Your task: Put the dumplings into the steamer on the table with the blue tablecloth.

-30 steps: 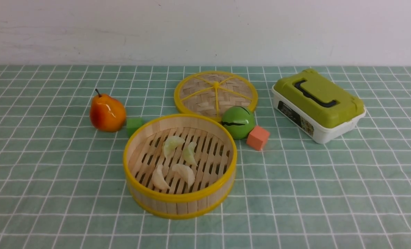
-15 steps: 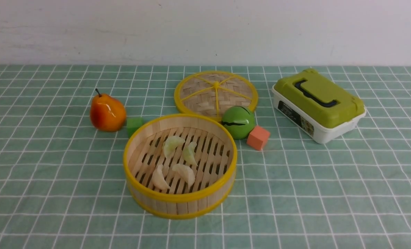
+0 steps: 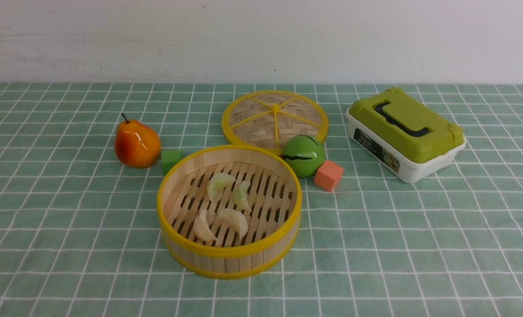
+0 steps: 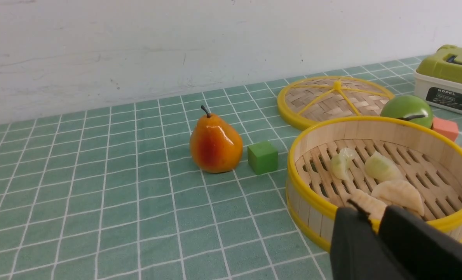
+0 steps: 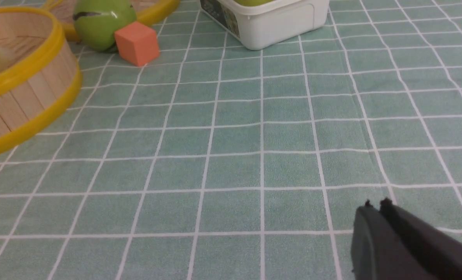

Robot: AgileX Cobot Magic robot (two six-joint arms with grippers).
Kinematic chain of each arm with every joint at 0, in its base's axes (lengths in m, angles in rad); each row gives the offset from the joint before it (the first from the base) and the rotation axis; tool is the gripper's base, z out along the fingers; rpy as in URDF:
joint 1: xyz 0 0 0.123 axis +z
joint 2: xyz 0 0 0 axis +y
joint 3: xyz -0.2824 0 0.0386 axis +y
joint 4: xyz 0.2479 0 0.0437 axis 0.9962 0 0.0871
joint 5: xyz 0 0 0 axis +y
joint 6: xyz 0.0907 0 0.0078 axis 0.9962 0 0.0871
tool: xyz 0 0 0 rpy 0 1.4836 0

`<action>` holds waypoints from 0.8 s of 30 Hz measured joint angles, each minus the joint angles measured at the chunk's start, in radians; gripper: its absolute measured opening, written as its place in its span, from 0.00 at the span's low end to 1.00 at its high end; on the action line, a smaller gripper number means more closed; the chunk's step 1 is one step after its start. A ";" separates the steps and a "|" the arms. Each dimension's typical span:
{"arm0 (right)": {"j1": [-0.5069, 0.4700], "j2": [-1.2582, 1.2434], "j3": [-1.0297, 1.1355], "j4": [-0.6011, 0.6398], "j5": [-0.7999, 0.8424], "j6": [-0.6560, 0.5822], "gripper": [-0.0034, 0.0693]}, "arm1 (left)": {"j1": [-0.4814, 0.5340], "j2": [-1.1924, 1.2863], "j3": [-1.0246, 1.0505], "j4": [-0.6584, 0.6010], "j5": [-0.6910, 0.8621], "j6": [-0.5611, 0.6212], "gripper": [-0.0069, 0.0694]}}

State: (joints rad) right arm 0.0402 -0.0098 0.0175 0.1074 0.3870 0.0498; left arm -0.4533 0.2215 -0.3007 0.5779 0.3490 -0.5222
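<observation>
The steamer (image 3: 228,257) stands on the blue tablecloth (image 3: 375,229) in the middle of the front view. Several dumplings lie on its slatted floor: two pale green ones (image 3: 219,182) (image 3: 242,194) at the back and two off-white ones (image 3: 202,226) (image 3: 235,219) in front. In the left wrist view my left gripper (image 4: 372,213) hangs high up, well left of the steamer, jaws a narrow gap apart and empty. In the right wrist view my right gripper (image 5: 376,202) hovers over bare cloth, jaws together and holding nothing. The steamer's wall (image 5: 25,93) shows far off in that view.
A woven lid (image 3: 274,118) lies behind the steamer. A green ball (image 3: 303,155) and an orange cube (image 3: 328,175) sit at its back right. A pear (image 3: 137,144) and a green cube (image 3: 171,160) sit at its back left. A green-lidded box (image 3: 404,132) stands far right.
A dark sliver at the front view's bottom right corner has left the picture. The steamer, dumplings and other objects have not moved.
</observation>
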 joint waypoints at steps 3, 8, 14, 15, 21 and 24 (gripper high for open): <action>0.000 0.000 0.000 0.001 0.000 0.000 0.08 | 0.000 0.000 0.002 0.000 0.000 0.000 0.23; 0.000 0.000 0.000 0.001 0.000 0.000 0.08 | 0.050 -0.067 0.049 -0.026 0.007 0.016 0.23; 0.000 0.000 0.000 0.001 0.001 0.000 0.08 | 0.284 -0.207 0.149 -0.343 -0.078 0.148 0.14; 0.000 0.000 0.000 0.001 0.001 0.000 0.08 | 0.301 -0.210 0.153 -0.367 -0.088 0.157 0.13; 0.000 0.000 0.000 0.001 0.001 0.000 0.10 | 0.487 -0.232 0.313 -0.696 -0.096 0.462 0.07; 0.000 0.000 0.000 0.001 0.001 0.000 0.10 | 0.512 -0.232 0.326 -0.761 0.003 0.522 0.07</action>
State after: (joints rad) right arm 0.0402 -0.0098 0.0175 0.1085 0.3878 0.0498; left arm 0.0584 -0.0103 0.0251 -0.1826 0.3519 0.0000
